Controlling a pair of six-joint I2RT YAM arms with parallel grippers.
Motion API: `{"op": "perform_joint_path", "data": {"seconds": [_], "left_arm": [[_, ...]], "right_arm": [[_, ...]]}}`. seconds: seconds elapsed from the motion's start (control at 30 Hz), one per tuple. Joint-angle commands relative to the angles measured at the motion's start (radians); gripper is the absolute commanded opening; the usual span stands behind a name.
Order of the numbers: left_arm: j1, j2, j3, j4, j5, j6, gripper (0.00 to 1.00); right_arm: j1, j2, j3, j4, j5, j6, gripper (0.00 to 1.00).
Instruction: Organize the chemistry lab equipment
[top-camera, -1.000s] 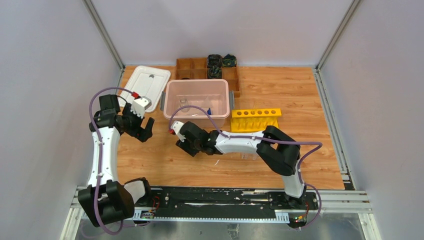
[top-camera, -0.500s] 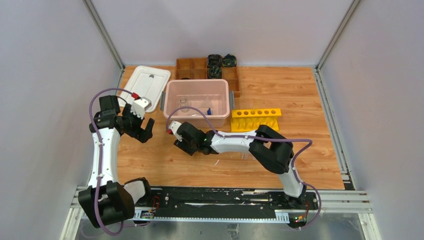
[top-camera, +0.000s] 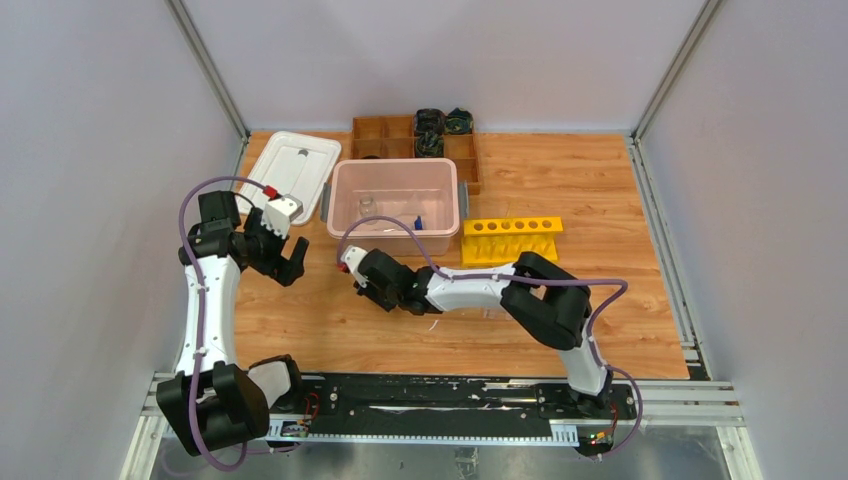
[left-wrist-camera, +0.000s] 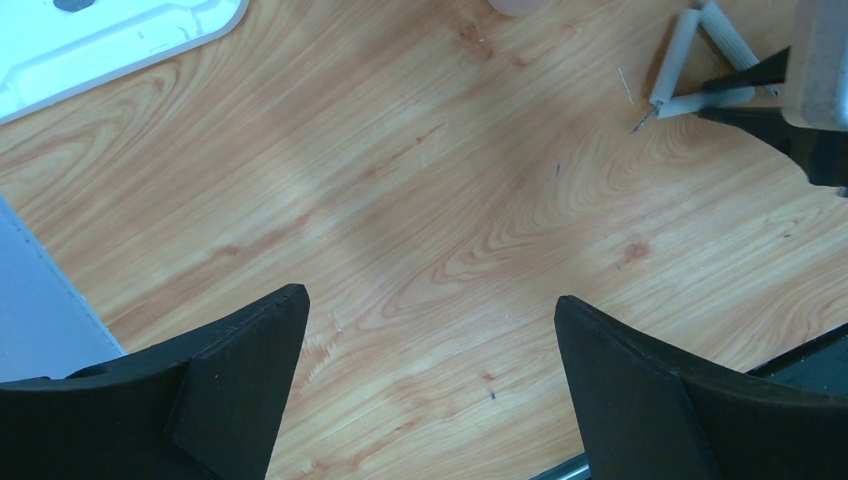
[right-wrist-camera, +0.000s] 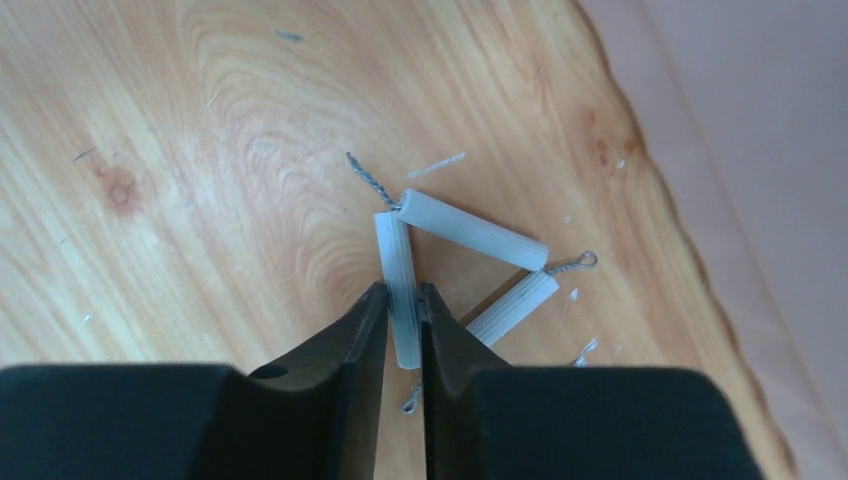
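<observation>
The white triangle (right-wrist-camera: 470, 230), three ribbed white tubes strung on twisted wire, lies on the wooden table just in front of the pink bin. My right gripper (right-wrist-camera: 402, 292) is low over it, shut on the triangle's left tube. From the left wrist the same triangle (left-wrist-camera: 674, 60) shows at the upper right, with the right gripper's dark fingers (left-wrist-camera: 790, 110) at it. My left gripper (left-wrist-camera: 425, 300) hangs wide open over bare wood, left of the bin, holding nothing. A clear little beaker (top-camera: 367, 207) and a small blue piece (top-camera: 419, 222) sit inside the bin.
The pink bin (top-camera: 395, 168) stands mid-table at the back. Its white lid (top-camera: 293, 170) lies to the left, a yellow tube rack (top-camera: 510, 240) to the right, and a wooden divided box (top-camera: 400, 138) behind it. Grey walls close in on both sides.
My right gripper's jaws have closed onto one tube of the white triangle, and that arm has shifted slightly left. The left arm has stayed put, open.
</observation>
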Motion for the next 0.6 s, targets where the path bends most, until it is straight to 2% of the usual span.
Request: {"op": "perform_joint_path", "data": {"seconds": [0.0,0.17,0.3,0.43,0.57], "left_arm": [[0.007,-0.002,-0.01,0.003,0.01,0.005,1.0],[0.007,-0.015,-0.016,0.003,0.014,0.004,1.0],[0.007,-0.022,-0.016,0.003,0.009,0.003,1.0],[0.007,-0.021,-0.019,0.003,0.002,-0.001,1.0],[0.007,-0.018,-0.025,0.003,0.005,-0.001,1.0]], "right_arm": [[0.039,-0.06,-0.087,-0.022,-0.021,0.035,0.14],[0.077,-0.106,-0.129,-0.011,-0.024,0.09,0.01],[0.092,-0.134,-0.139,-0.021,-0.029,0.119,0.0],[0.092,-0.231,-0.138,-0.052,-0.03,0.142,0.0],[0.075,-0.348,-0.077,-0.17,-0.068,0.14,0.0]]}}
